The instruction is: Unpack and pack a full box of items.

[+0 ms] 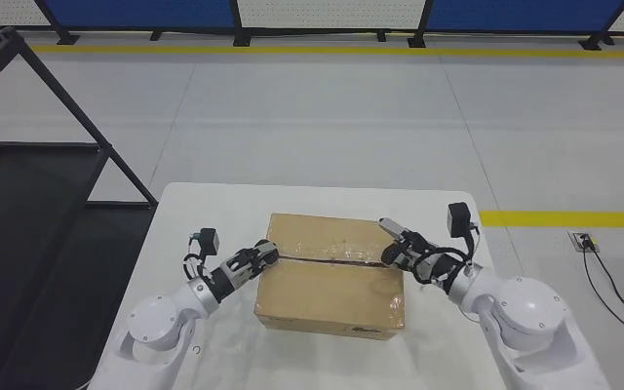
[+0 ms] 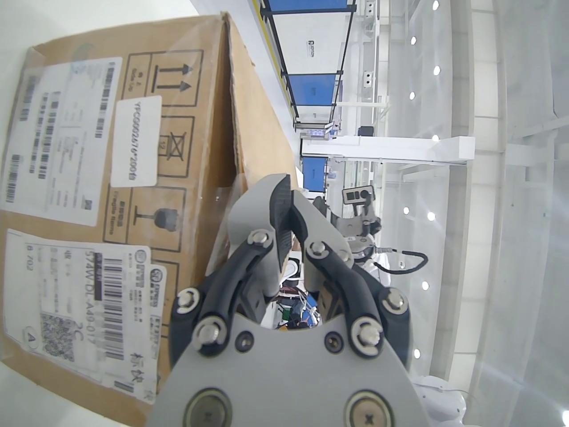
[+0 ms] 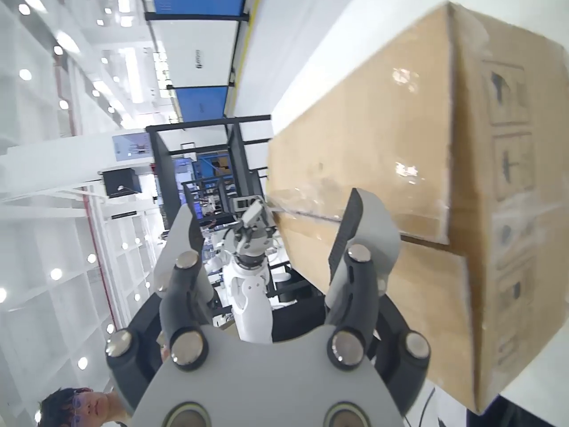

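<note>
The box (image 1: 327,292) is shut, so what is inside is hidden. The near edge of the table (image 1: 195,214) is cut off at the bottom of the top view. The fine print on the labels (image 2: 62,130) is too blurred to read. The left pincer (image 1: 261,257) is at the box's left end, level with the top seam. In its own wrist view the left pincer (image 2: 288,206) has its pads pressed together, but I cannot tell whether anything is nipped between them. The right pincer (image 1: 392,241) is at the box's right end. Up close the right pincer (image 3: 271,224) is spread wide, with one finger (image 3: 369,233) over the top by the seam. Whether that finger touches the cardboard is unclear.

The box stands in the middle of the table, its long side running left to right. A bare white strip lies at each end, where the arms are, and a narrower strip lies on the far side. Past the far edge is open floor (image 1: 390,127). A black frame (image 1: 58,88) stands off to the left.

The box is plain brown cardboard. Glossy, wrinkled clear tape (image 1: 327,258) runs along the seam where the top flaps meet. The left end carries white barcode labels and printed handling symbols, and its top edge looks frayed. The right end also shows handling symbols.
</note>
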You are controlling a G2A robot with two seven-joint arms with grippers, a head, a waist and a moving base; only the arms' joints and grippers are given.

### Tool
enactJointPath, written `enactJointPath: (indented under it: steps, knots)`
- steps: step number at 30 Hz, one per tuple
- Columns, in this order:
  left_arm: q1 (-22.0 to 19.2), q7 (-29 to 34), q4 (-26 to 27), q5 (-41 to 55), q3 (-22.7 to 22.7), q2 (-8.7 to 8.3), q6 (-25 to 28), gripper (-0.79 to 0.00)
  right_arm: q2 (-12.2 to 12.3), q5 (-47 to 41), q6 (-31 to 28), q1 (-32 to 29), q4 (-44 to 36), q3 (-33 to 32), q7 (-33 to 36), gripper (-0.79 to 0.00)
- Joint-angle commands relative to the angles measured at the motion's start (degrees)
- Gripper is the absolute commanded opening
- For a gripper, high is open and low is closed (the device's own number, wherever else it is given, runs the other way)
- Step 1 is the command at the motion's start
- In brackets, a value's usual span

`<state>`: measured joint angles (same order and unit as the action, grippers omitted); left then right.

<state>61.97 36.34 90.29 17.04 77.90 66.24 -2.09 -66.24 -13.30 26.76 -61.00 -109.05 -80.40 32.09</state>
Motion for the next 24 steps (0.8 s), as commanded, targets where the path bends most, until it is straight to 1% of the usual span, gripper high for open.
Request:
enactJointPath:
  steps: [1,2,3,5,7,12,15,19,24]
  knots:
    - [0.08,-0.13,0.12,0.2,0.12,-0.01,0.16,-0.785,-0.18,-1.78,-5.33,-0.47,-0.1,0.41,-0.21,-0.474]
    - [0.11,-0.16,0.2,0.22,0.15,-0.02,0.17,-0.785,-0.28,-2.66,-7.39,-0.3,0.26,0.92,0.35,-0.711]
    - [0.15,-0.22,0.25,0.33,0.19,-0.02,0.24,-0.785,-0.38,-3.54,-8.74,0.04,1.19,1.79,1.45,-0.785]
    - [0.21,-0.34,0.32,0.42,0.24,-0.03,0.38,-0.785,-0.56,-4.18,-10.12,1.98,3.74,3.45,3.17,-0.785]
    - [0.26,-0.5,0.36,0.5,0.25,-0.03,0.41,-0.785,-0.84,-4.86,-10.07,4.64,7.49,5.81,5.08,-0.785]
    - [0.29,-0.68,0.29,0.83,0.31,-0.03,0.37,-0.785,-1.99,-4.88,-8.21,12.61,17.58,12.52,7.15,-0.785]
    - [0.34,-0.81,0.2,1.03,0.43,-0.05,0.34,-0.785,-2.5,-4.64,-6.36,16.0,21.5,15.26,8.87,-0.785]
    - [0.41,-0.88,0.32,1.48,0.6,-0.06,0.36,-0.785,-2.59,-4.57,-5.18,17.58,23.43,16.32,11.43,-0.785]
    - [0.19,-0.9,0.46,1.65,0.46,-0.04,0.39,-0.785,-2.2,-1.43,-1.17,18.12,24.1,17.07,13.46,-0.785]
